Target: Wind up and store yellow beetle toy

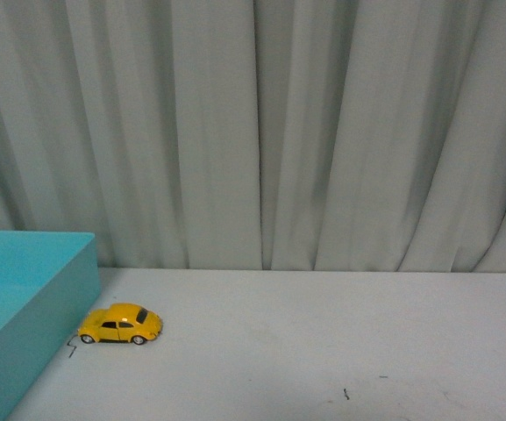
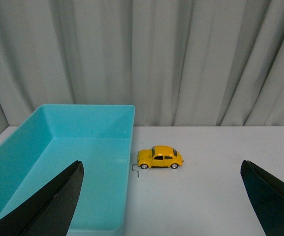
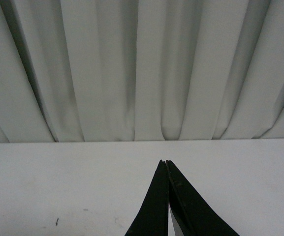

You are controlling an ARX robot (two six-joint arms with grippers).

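Lower left of the front view, the yellow toy car is sitting on the tabletop just beside the bin. My left end effector is gaping, my right end effector pinching together on nothing. Judging it light, rigid and slick, I am favouring its flanks.

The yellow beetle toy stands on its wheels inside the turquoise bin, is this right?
Not quite. The yellow beetle toy stands on its wheels on the table, just outside the turquoise bin; the left wrist view shows it.

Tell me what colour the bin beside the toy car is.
Turquoise; the bin shows best in the left wrist view.
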